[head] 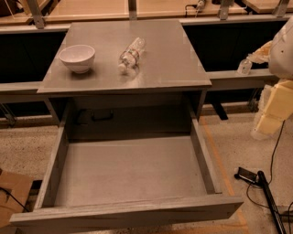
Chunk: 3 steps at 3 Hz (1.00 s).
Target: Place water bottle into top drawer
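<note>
The robot's claw (271, 112) hangs at the right edge of the scene, a cluster of cream, blocky parts below a white rounded arm section. It sits off to the side of the grey surface (174, 59) and well apart from everything on it. Its fingers are wide apart. It grips nothing that can be seen.

The surface is a flat grey top with a dull sheen, set in a workroom with a speckled floor (229, 137). Pale wooden benches (91, 9) run along the back, and grey rails stretch away to either side. A black cable and a small dark device (249, 174) lie on the floor at the right. A piece of brown cardboard (13, 192) shows at the lower left.

1 white bowl (77, 57) stands upright on the left part of the surface. The water bottle (131, 54) lies on its side near the middle, just right of the bowl and not touching it. Its long axis runs on a diagonal, from the far right down to the near left. The white cap is at the near end, toward the front edge. A thin label band circles its middle, but no writing on it can be read.

Below the front edge, the top drawer (132, 208) is pulled far out toward the camera, its flat grey bottom and thick front panel in full view. At the back of the opening, above the drawer's bottom, a dark handle (101, 116) shows.
</note>
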Tool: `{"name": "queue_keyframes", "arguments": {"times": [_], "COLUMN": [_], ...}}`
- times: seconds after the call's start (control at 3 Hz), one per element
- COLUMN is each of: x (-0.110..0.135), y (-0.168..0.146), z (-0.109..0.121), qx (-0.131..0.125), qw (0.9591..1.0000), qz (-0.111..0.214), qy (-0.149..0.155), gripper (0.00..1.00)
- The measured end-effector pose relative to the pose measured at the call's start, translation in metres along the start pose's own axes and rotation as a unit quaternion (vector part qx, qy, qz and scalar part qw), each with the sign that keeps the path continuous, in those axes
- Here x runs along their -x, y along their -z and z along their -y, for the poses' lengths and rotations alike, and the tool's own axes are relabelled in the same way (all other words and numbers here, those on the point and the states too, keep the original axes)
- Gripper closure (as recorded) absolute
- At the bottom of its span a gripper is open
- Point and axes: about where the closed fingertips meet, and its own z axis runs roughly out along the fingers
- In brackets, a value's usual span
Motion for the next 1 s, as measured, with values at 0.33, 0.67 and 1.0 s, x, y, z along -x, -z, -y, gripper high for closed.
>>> {"name": "queue_keyframes", "arguments": {"times": [0.33,0.67,1.0], "x": [0.0,0.012,0.044], "y": [0.0,-0.009,-0.033], "z": [0.0,0.008,0.033], "qx": [0.0,-0.011,-0.029], "qw": [1.0,0.9995,0.9933], "qz": [0.0,0.028,0.11], "qy": [0.0,-0.005,-0.021], "gripper": [0.0,0.0,0.0]}}
